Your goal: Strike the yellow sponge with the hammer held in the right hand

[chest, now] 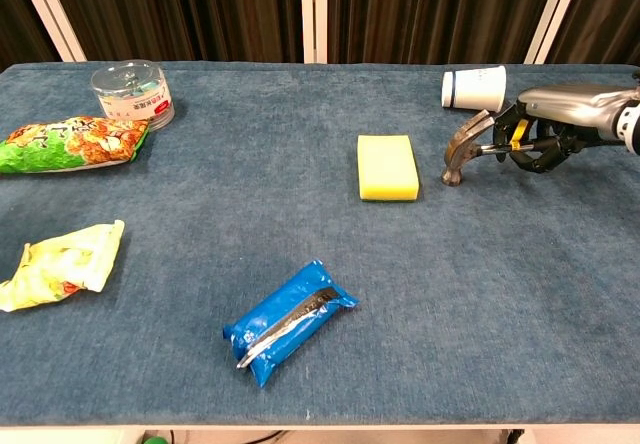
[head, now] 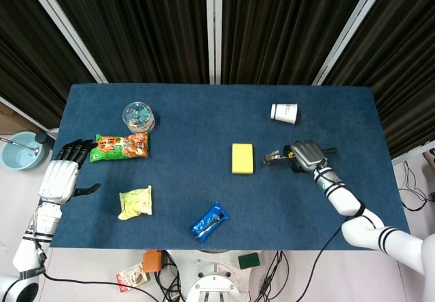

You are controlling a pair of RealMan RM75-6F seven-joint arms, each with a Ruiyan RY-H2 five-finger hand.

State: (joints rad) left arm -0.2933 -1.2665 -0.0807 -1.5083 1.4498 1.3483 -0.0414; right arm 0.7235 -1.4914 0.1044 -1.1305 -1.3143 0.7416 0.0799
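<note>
The yellow sponge lies flat near the middle of the blue table. My right hand grips the hammer by its handle, just right of the sponge. The metal hammer head points down, close above the cloth, a short gap from the sponge's right edge. My left hand rests open at the table's left edge, fingers spread, holding nothing; the chest view does not show it.
A white paper cup lies on its side behind the hammer. A blue packet lies at the front centre. A yellow-green pouch, green snack bag and clear round tub occupy the left.
</note>
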